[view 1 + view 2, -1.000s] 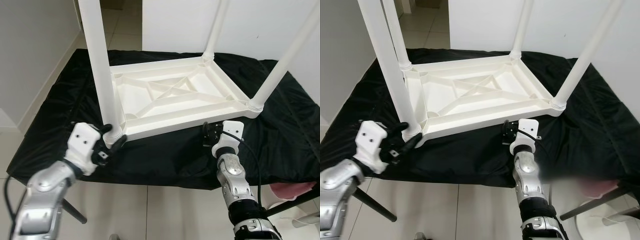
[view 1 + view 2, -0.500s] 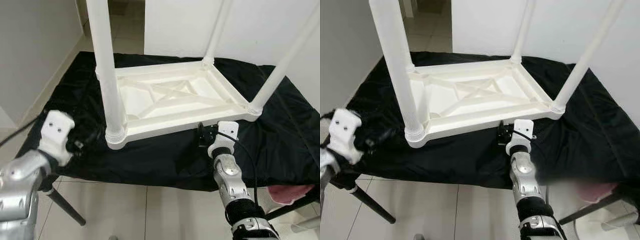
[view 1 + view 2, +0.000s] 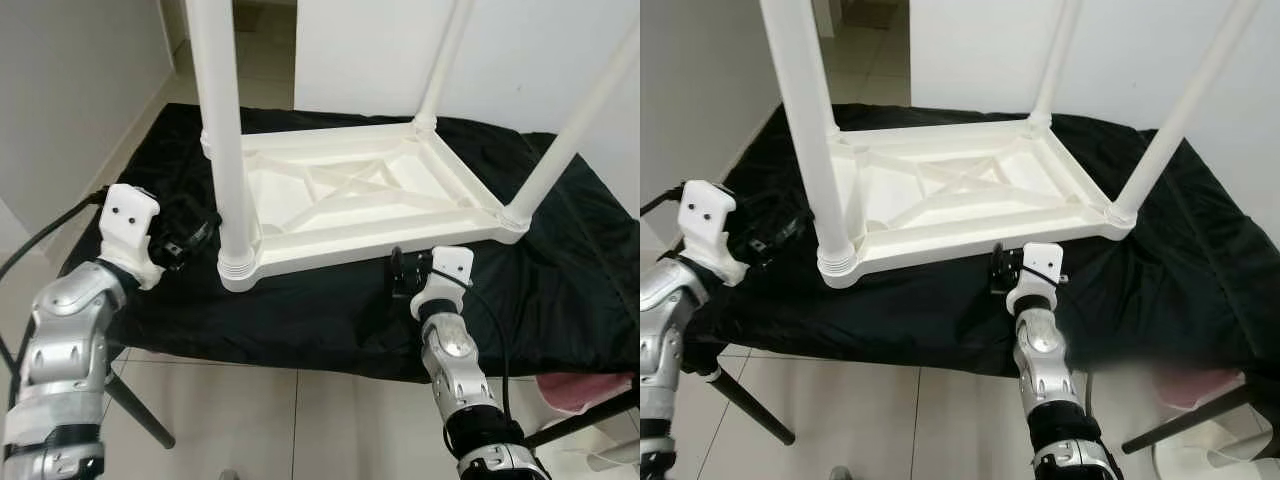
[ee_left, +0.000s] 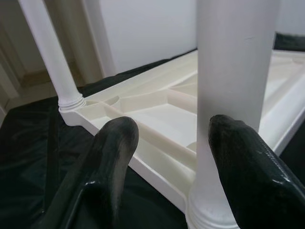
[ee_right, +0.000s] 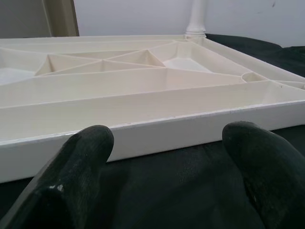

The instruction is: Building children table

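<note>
1. A white plastic children's table (image 3: 350, 200) is seen lying upside down on a desk covered with a black cloth (image 3: 560, 250), its ribbed underside facing up and its long axis running across the desk from the robot's left to its right.
2. Four white legs are seen standing upright at its corners; the near-left leg (image 3: 228, 150) rises out of the top of the head views.
3. The left gripper (image 3: 190, 237) is held well above the cloth just left of the near-left leg, pointed toward it, on a bent silver arm. In the left wrist view its fingers (image 4: 112, 157) are spread apart, with the leg's base seen just beyond them, untouched.
4. The right gripper (image 3: 402, 275) is held low over the cloth on an upright forearm, near the table's near long edge (image 3: 400, 245). In the right wrist view its fingers (image 5: 86, 157) are parted, empty, facing that edge.
5. Bare cloth is left to the table's right and along the desk's near edge; tiled floor (image 3: 300, 420) is seen below.
</note>
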You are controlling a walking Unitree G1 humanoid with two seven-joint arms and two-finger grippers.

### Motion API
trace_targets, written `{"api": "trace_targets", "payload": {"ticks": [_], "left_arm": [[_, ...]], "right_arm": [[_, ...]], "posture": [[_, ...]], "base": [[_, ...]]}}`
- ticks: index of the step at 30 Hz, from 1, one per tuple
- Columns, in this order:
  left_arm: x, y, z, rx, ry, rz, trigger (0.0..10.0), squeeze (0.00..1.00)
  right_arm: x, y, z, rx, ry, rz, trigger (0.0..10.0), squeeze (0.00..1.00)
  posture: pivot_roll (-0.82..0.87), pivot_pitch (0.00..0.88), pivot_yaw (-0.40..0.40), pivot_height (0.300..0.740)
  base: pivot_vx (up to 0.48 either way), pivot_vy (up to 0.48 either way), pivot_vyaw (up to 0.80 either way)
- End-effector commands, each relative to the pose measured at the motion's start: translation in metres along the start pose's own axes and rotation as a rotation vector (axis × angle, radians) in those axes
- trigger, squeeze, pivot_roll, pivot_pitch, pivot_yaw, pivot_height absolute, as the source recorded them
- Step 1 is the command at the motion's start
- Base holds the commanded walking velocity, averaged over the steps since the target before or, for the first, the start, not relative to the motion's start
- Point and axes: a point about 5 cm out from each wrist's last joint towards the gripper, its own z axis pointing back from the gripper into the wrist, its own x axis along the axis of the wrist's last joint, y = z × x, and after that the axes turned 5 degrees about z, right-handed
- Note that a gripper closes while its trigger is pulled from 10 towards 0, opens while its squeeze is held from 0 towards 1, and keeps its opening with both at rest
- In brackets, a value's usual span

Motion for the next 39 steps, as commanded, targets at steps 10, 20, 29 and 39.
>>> {"api": "trace_targets", "payload": {"ticks": [10, 20, 29, 39], "left_arm": [[-0.017, 0.033, -0.007, 0.428, 0.034, -0.031, 10.0, 0.0], [-0.029, 0.053, -0.006, 0.552, 0.114, -0.08, 10.0, 0.0], [-0.025, 0.038, -0.037, 0.483, 0.07, -0.075, 10.0, 0.0], [-0.021, 0.005, -0.065, 0.256, 0.013, -0.022, 10.0, 0.0]], "right_arm": [[-0.001, -0.007, 0.003, -0.034, 0.002, 0.004, 10.0, 0.0], [0.001, -0.005, 0.002, -0.027, -0.001, 0.003, 10.0, 0.0], [0.002, -0.001, 0.0, -0.016, 0.0, -0.005, 10.0, 0.0], [0.0, -0.002, 0.002, -0.022, 0.008, -0.005, 10.0, 0.0]], "posture": [[0.0, 0.049, 0.001, 0.74], [0.0, 0.05, -0.004, 0.74], [-0.01, 0.048, -0.004, 0.74], [-0.02, 0.05, 0.004, 0.74]], "base": [[0.0, 0.0, 0.0], [0.0, 0.0, 0.0], [0.0, 0.0, 0.0], [0.0, 0.0, 0.0]]}}
